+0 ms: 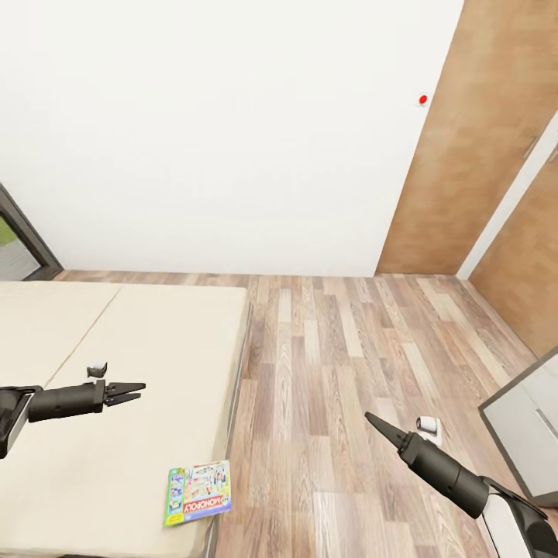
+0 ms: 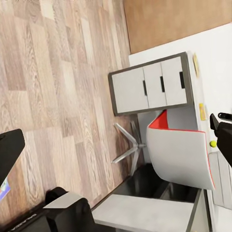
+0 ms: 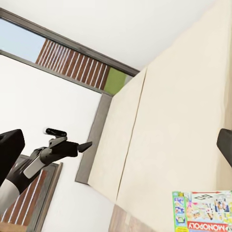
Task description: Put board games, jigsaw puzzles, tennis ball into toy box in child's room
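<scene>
Below and to the right of the clenched left end effector (image 1: 138, 390), Monopoly box (image 1: 198, 492) lies flat on bed (image 1: 155, 341), clear of the mattress seam; right end effector (image 1: 374, 422) is clenched, empty.

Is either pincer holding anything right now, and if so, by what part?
Nothing is held. The left pincer hangs bare above the bed, the right pincer above the floor; the Monopoly box lies untouched.

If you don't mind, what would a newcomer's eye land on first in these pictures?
Probably the colourful flat Monopoly game box near the corner of the cream-beige bed. Next, the two dark arms: the left pincer over the mattress, the right pincer over the wood-plank floor.
</scene>
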### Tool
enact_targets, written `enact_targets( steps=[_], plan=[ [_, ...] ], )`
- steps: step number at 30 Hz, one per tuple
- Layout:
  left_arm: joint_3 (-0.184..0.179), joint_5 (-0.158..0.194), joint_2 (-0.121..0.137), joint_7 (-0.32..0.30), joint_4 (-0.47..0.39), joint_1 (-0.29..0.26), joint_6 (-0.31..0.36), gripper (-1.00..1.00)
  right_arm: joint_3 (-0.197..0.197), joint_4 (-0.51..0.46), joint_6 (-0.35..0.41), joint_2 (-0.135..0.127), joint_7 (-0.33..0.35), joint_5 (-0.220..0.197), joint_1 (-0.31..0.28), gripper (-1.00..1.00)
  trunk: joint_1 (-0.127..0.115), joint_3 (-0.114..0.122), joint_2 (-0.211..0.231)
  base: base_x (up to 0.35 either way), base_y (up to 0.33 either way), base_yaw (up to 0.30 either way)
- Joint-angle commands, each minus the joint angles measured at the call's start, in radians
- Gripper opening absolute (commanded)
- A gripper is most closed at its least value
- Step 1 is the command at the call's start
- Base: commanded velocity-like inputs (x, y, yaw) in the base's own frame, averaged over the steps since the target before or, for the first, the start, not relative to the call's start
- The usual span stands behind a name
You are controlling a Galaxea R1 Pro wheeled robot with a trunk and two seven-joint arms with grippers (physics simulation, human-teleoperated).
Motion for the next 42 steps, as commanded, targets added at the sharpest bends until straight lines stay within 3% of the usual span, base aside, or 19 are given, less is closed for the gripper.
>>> enact_targets(
  steps=[1, 42],
  plan=[
    [0.004, -0.011, -0.001, -0.008, -0.001, -0.001, 0.011, 1.0, -0.001, 0.0, 0.006, 0.0, 0.001, -0.003, -0.001, 1.0, 0.001, 0.0, -0.002, 0.0, 0.0, 0.0],
    [0.004, -0.01, -0.001, -0.008, -0.001, -0.001, 0.011, 1.0, -0.001, -0.002, 0.005, 0.0, 0.001, -0.003, -0.001, 1.0, 0.001, 0.067, -0.002, 0.0, 0.0, 0.0]
  ],
)
